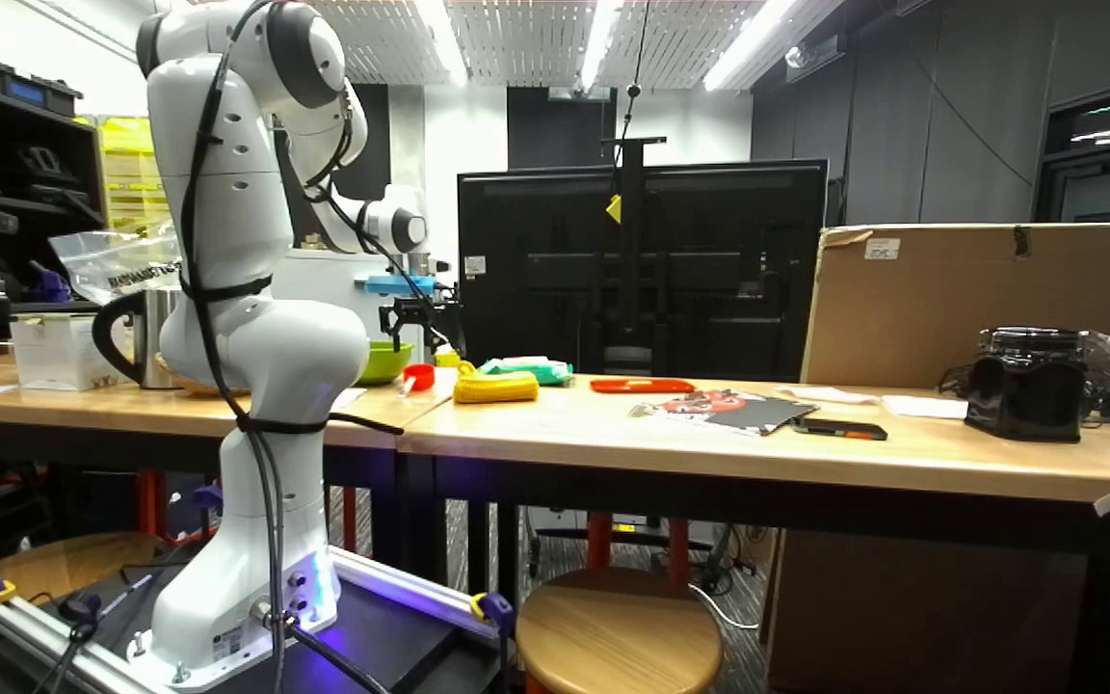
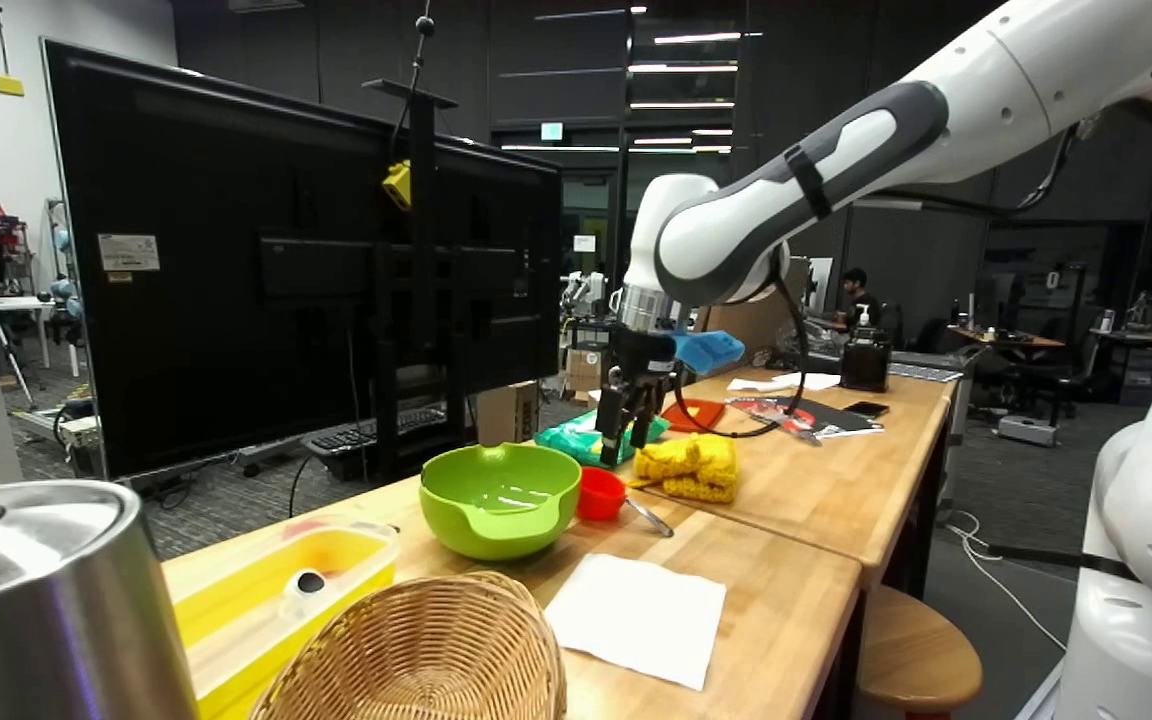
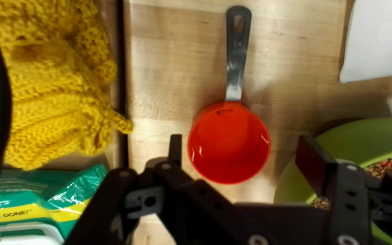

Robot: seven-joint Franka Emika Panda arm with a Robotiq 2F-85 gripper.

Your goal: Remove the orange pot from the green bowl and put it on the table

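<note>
The orange pot (image 3: 230, 163) is a small orange-red cup with a dark grey handle. It stands upright on the light wooden table (image 3: 168, 68), beside the green bowl (image 3: 349, 136), and looks empty. Both exterior views show the pot (image 1: 418, 377) (image 2: 600, 495) next to the bowl (image 1: 384, 364) (image 2: 496, 530). The bowl holds brown pellets in the wrist view. My gripper (image 3: 239, 141) is open, with one finger on each side of the pot's outline and nothing held. In both exterior views the gripper (image 1: 417, 339) (image 2: 626, 445) hangs above the pot, apart from it.
A yellow knitted cloth (image 2: 691, 465) and a green wipes packet (image 2: 584, 436) lie on the pot's other side. A white sheet (image 2: 641, 615), a wicker basket (image 2: 436, 650), a yellow bin (image 2: 366, 570) and a steel kettle (image 2: 26, 610) stand around the bowl. A large screen (image 2: 236, 250) rises behind.
</note>
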